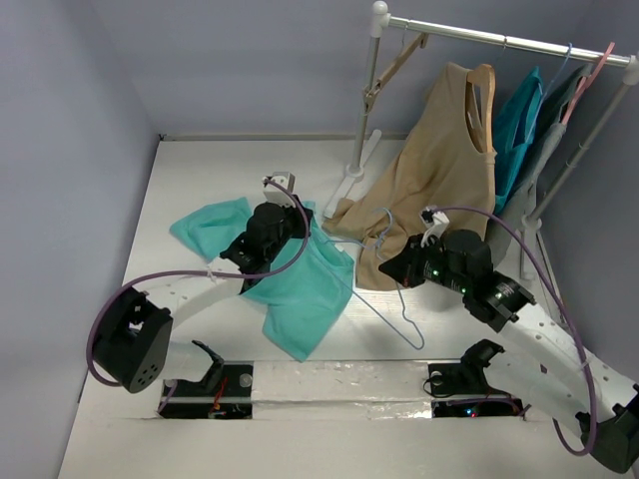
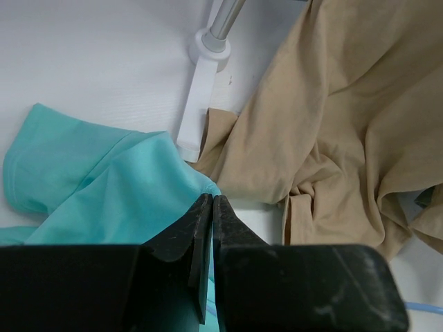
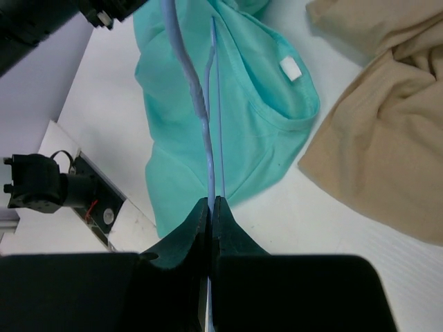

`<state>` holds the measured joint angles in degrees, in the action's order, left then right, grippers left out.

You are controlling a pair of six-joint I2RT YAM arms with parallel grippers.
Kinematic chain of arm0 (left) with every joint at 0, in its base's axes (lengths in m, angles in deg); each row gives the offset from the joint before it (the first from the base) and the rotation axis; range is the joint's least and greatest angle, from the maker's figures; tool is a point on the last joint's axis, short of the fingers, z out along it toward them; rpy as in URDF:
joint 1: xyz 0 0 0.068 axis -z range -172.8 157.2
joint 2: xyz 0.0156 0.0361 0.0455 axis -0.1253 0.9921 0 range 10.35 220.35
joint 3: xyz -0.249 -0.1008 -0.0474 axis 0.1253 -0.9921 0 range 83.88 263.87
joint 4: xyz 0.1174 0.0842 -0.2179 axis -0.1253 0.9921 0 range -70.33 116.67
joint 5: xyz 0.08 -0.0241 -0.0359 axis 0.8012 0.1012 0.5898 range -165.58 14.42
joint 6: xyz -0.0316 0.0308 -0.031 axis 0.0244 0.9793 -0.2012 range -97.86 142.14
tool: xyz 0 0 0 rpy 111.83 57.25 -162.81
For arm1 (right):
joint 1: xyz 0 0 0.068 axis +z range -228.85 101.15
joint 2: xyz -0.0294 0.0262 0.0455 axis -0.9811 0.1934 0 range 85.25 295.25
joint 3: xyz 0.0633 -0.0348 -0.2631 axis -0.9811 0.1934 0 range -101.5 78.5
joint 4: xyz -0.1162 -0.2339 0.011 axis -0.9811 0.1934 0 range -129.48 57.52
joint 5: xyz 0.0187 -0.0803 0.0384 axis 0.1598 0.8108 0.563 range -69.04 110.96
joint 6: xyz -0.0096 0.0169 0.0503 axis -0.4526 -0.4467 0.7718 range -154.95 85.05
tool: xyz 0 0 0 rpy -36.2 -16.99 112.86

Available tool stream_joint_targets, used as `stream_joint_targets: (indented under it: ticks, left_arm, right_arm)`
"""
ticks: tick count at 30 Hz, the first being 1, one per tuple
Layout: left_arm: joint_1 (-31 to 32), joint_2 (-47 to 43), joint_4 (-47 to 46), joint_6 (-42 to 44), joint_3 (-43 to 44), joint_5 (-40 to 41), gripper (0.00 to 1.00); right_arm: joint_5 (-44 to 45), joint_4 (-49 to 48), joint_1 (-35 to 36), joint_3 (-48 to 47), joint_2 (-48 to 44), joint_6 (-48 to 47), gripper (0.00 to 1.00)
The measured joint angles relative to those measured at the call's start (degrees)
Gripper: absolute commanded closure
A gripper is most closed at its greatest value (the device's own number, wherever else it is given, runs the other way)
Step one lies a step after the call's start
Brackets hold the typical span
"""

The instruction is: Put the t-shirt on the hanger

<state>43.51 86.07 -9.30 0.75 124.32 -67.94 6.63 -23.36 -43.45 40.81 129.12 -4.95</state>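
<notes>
Right fingers (image 3: pixel 185 238) around hanger (image 3: pixel 201 111), contact hidden

White tabletop (image 1: pixel 200 170) is boxed in by plain lavender-grey walls (image 1: pixel 250 60). A white clothes rack (image 1: pixel 499 38) is set at the far right corner, with the back wall just behind it. Its foot (image 2: pixel 197 90) is rested flat on the tabletop. Lighting is even and diffuse, and soft shadows are cast beneath the rack.

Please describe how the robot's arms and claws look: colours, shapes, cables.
Each arm has white links and black joints, with a purple cable looping along it. The left claw and right claw have matte black fingers tapering to thin tips. Green lights glow on the right wrist.
</notes>
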Motion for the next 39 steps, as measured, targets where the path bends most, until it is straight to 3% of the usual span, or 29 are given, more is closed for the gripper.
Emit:
stream_joint_targets:
  ticks: [13,29,32,39]
  left_arm:
    - [0.0,-0.1,0.0,0.1,-0.6,0.9,1.00]
    - [2.0,-1.4,0.0,-1.8,-0.6,-2.2,1.00]
    - [3.7,-2.6,0.0,-3.0,-0.7,-2.5,1.00]
    - [5.6,-11.5,0.2,-6.2,-4.2,0.3,1.00]
  right_arm:
    - [5.2,0.2,0.4,-4.6,-2.9,-2.3,1.00]
    - [4.8,-4.0,2.7,-4.6,5.1,-2.1,1.00]
    - [8.6,-7.9,3.7,-4.5,8.1,-2.3,1.00]
    - [27.0,-20.4,14.6,-2.7,13.1,-6.3,1.00]
